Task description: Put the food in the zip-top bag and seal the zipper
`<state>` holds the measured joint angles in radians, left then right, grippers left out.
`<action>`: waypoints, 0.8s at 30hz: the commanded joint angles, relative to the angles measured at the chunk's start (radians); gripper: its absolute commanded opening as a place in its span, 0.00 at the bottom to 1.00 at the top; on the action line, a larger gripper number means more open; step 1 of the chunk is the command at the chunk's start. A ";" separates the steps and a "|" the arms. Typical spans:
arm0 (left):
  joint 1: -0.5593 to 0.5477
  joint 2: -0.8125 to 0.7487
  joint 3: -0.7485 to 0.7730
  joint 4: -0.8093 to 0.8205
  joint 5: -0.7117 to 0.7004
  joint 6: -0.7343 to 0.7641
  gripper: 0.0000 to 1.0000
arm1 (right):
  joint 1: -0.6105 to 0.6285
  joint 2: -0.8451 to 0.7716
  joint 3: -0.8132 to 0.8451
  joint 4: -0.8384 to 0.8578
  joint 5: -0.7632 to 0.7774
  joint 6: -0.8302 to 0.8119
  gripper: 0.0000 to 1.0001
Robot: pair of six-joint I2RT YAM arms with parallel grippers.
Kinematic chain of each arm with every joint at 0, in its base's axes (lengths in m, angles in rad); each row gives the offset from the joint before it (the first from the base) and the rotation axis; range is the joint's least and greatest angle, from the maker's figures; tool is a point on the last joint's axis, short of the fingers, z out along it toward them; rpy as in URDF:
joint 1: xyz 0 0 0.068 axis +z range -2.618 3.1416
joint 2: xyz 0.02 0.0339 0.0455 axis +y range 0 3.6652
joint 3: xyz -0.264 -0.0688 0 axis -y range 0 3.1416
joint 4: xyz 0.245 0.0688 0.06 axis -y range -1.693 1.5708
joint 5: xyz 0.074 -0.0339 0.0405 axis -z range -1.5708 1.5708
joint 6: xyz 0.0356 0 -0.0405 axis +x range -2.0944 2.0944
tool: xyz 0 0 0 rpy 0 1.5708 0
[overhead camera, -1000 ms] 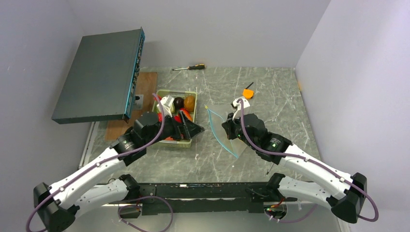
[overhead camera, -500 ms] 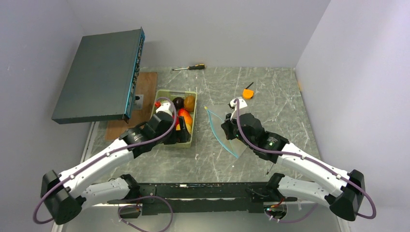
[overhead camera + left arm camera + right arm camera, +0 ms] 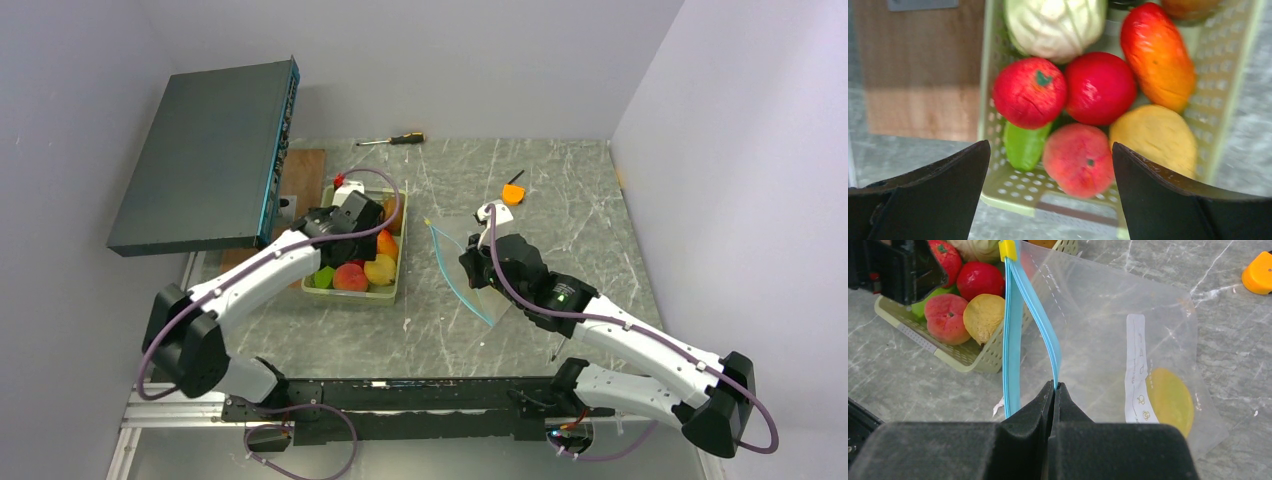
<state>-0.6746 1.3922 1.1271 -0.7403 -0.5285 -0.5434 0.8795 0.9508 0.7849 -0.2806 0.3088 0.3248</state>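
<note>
The food (image 3: pixel 366 268) lies in a pale green tray (image 3: pixel 350 298). The left wrist view shows a white cabbage (image 3: pixel 1055 25), a red apple (image 3: pixel 1029 92), a tomato (image 3: pixel 1100 87), an orange-red fruit (image 3: pixel 1158 55), a yellow one (image 3: pixel 1153 137), a peach (image 3: pixel 1078 160) and a green piece (image 3: pixel 1023 147). My left gripper (image 3: pixel 338 232) hovers open and empty above them (image 3: pixel 1050 150). The clear zip-top bag (image 3: pixel 1108 325) lies right of the tray (image 3: pixel 472 275). My right gripper (image 3: pixel 1054 385) is shut on the upper strip of the teal zipper (image 3: pixel 1035 310) and holds the mouth open. A yellow piece (image 3: pixel 1170 400) lies inside the bag.
A dark grey box (image 3: pixel 205 155) leans at the back left above a wooden board (image 3: pixel 300 170). A screwdriver (image 3: pixel 392 140) lies at the far edge. A small orange tool (image 3: pixel 513 192) lies behind the bag. Walls close off both sides.
My left arm has swung from the tray's near side to over its back left, uncovering the food. The right gripper and the bag have stayed put.
</note>
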 commanded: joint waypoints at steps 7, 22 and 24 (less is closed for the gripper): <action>0.056 0.129 0.098 -0.012 -0.167 0.151 0.84 | 0.001 -0.008 0.025 0.021 0.022 0.001 0.00; 0.099 0.242 0.109 0.027 -0.086 0.161 0.76 | 0.002 -0.006 0.028 0.017 0.022 0.000 0.00; 0.100 0.247 0.108 0.026 -0.081 0.157 0.73 | 0.001 -0.010 0.027 0.018 0.024 0.000 0.00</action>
<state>-0.5777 1.6344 1.2064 -0.7376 -0.6285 -0.3862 0.8795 0.9508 0.7849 -0.2836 0.3099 0.3248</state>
